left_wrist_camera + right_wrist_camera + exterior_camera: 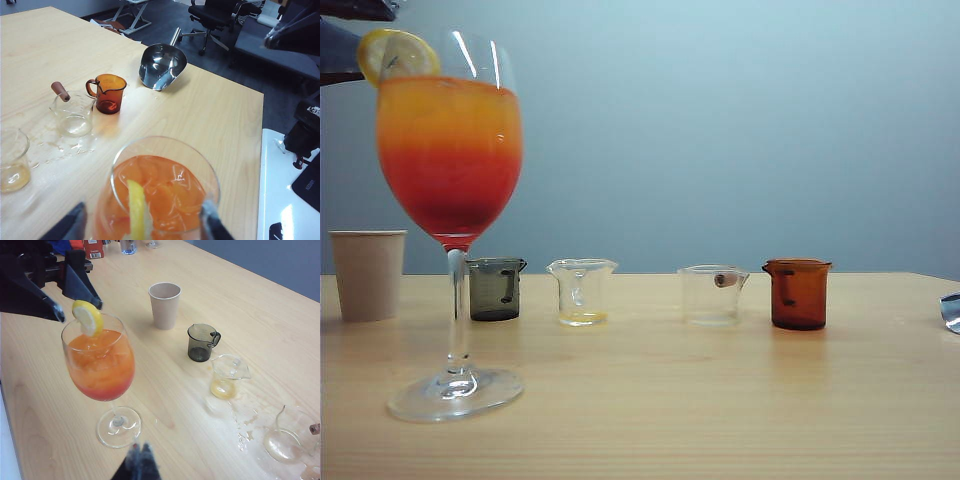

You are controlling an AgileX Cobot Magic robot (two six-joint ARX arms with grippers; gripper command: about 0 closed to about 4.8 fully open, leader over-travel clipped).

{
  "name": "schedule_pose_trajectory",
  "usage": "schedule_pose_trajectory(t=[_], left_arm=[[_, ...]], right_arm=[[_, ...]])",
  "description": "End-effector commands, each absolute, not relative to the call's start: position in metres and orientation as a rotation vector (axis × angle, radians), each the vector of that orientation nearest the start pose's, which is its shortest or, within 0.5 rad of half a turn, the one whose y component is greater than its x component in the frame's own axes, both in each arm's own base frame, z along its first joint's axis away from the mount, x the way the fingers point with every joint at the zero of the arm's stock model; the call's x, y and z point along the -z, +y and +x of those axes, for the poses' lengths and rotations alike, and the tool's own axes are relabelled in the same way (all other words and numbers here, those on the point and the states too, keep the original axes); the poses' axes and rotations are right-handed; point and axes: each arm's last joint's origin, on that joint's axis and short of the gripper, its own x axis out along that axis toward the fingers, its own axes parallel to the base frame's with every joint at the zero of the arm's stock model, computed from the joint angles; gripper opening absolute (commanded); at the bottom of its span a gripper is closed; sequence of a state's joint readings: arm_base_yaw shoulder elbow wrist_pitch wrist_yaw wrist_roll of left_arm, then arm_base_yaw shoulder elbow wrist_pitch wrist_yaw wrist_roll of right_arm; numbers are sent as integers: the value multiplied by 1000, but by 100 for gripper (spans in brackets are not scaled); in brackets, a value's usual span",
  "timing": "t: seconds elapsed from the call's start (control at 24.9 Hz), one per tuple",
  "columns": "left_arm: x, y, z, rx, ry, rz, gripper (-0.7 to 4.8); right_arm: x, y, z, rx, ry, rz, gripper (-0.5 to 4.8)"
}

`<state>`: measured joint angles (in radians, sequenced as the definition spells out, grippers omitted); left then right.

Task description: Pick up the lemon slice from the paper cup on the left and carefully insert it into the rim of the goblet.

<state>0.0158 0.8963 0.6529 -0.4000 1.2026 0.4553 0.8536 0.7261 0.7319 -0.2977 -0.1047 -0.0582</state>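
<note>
The goblet (450, 150) with its orange-to-red drink stands at the table's front left. The lemon slice (398, 55) sits upright on the goblet's rim, on the left side. In the left wrist view the lemon slice (136, 207) is edge-on over the goblet (170, 185). My left gripper (141, 222) is open, one finger on each side of the slice and clear of it. From the right wrist view my left gripper (77, 309) hovers at the slice (88, 317). The paper cup (367, 273) stands behind at the left. My right gripper (141, 452) is shut and holds nothing, well above the table.
A row stands behind the goblet: a dark grey beaker (496, 288), a clear beaker (582, 291) with a little yellow liquid, a clear beaker (712, 294) with a brown stub, an amber beaker (798, 293). A metal scoop (161, 65) lies at the table edge. Wet spots (242, 422) mark the wood.
</note>
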Motion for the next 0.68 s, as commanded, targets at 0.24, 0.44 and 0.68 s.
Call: schedule_pose_trajectory(t=[0.24,0.44,0.68], left_arm=[[-277,-24,173,1216,239,6,283],[-295,-24,174,1176,227,8,279],[-320,-23,174,1079,234,-36,-14]], right_arm=[[-316,122,103,-958,238,-160,-3],[-316,122,103,-957,237,-159,-3],[-318,122,103,-953,211,-150,-3]])
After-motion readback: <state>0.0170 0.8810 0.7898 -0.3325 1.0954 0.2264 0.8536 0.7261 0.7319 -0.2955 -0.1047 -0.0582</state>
